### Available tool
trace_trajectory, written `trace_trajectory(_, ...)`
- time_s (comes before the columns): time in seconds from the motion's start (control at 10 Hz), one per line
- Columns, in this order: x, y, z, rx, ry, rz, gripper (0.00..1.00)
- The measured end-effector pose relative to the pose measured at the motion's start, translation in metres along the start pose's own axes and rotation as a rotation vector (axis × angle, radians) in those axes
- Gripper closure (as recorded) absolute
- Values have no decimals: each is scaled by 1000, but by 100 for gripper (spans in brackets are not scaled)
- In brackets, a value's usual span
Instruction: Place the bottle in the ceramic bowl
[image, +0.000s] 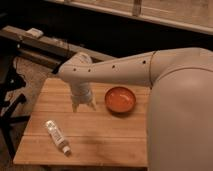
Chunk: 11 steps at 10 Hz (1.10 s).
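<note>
The small white bottle (57, 136) lies on its side near the front left of the wooden table (105, 137), cap pointing toward the front edge. The orange-red ceramic bowl (120, 99) sits empty toward the back right of the table. My gripper (83, 104) hangs from the white arm over the table's middle, just left of the bowl and behind the bottle, apart from both. It holds nothing that I can see.
My large white arm (175, 95) fills the right side and hides the table's right part. A dark shelf with a small pale object (35, 33) runs behind the table. A black stand (9, 100) is at the left.
</note>
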<state>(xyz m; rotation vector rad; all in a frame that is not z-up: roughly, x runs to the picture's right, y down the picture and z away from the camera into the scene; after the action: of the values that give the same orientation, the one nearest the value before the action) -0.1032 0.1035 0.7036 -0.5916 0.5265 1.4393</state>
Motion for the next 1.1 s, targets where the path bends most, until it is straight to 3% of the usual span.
trace_trajectory(0.2, 3, 10, 3, 4, -1, -68, 35)
trace_trajectory(0.5, 30, 55, 10, -2, -5, -240, 35)
trace_trajectory(0.7, 56, 96, 21, -26, 0, -368, 35)
trace_trajectory(1.1, 76, 140, 47, -61, 19, -504, 35)
